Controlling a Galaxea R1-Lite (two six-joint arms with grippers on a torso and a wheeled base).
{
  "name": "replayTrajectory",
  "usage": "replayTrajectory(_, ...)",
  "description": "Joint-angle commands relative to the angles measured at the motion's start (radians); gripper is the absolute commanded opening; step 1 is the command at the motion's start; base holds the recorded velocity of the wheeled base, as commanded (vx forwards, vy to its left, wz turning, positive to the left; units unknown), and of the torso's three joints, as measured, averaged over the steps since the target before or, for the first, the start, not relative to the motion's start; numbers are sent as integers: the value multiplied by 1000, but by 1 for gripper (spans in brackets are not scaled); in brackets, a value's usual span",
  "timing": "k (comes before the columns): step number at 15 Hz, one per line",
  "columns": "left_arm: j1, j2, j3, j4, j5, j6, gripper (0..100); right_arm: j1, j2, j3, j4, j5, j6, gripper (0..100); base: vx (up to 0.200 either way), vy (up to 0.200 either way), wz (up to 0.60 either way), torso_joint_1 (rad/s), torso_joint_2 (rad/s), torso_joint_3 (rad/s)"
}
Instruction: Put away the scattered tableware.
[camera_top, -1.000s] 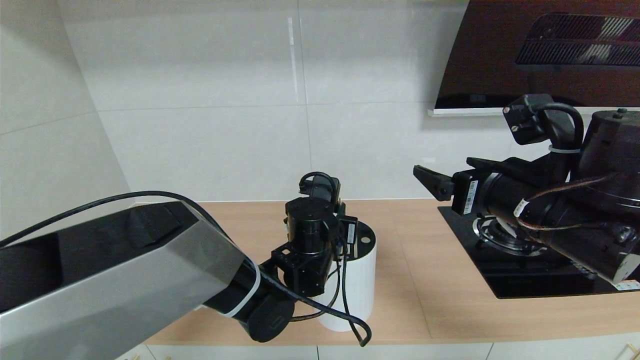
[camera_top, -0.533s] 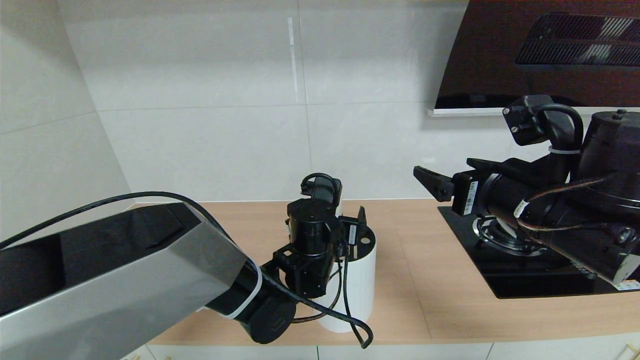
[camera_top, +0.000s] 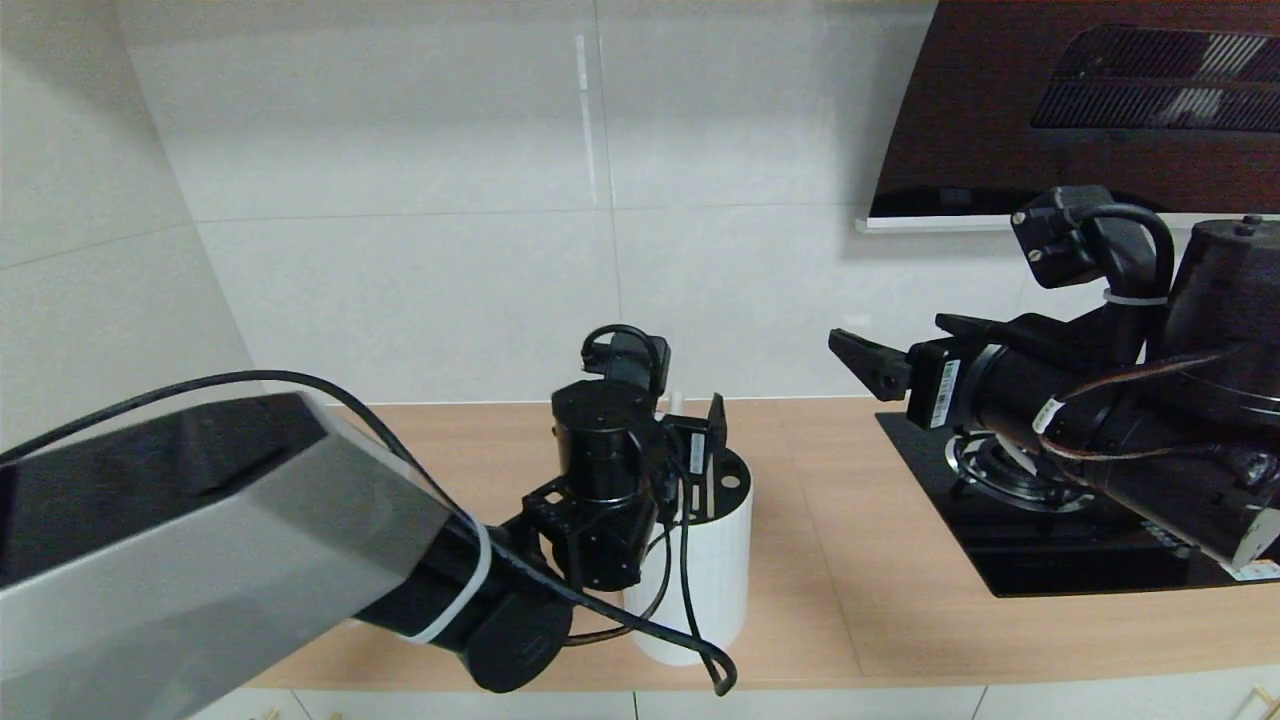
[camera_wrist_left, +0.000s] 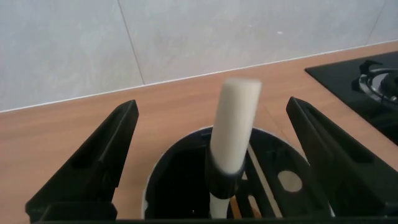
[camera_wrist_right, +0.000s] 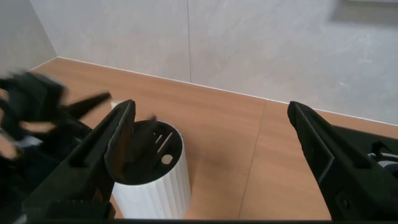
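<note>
While agape, left tool (camera_wrist_left: 211, 107) astride cream-handled utensil (camera_wrist_left: 234, 124) in holder (camera_wrist_left: 280, 155).

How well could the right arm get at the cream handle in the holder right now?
Probably not cleanly: the left gripper hangs open directly over the holder, its fingers flanking the cream handle. The right gripper, open, sits off to the side.

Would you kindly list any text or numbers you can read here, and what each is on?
Nothing is legible.
Right wrist label: too small to read.
Left wrist label: too small to read.
Right forearm sticker: too small to read.
</note>
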Motion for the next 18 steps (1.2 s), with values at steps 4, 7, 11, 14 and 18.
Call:
replayTrajectory(4, 0, -611, 245, 73, -333, -4, 100, -35, -34, -3, -5, 17, 1, 100, 0, 0, 0, 0, 0, 0)
replayTrajectory(7, 61, -812, 318, 254, -331, -7, 100, -121, -136, 66, -5, 26, 3, 100, 0, 0, 0, 0, 0, 0)
replayTrajectory(11, 205, -1213, 493, 501, -330, -3, 100, -271, -494, 356, -4, 109, 3, 100, 0, 0, 0, 0, 0, 0)
replayTrajectory(14, 326, -1440, 542, 721, -351, -4, 100, -351, -806, 519, 80, 187, 0, 100, 0, 0, 0, 0, 0, 0)
replayTrajectory(18, 446, -1723, 614, 886, -403, -4, 100, -480, -1196, 477, 475, 185, -7, 100, 0, 0, 0, 0, 0, 0)
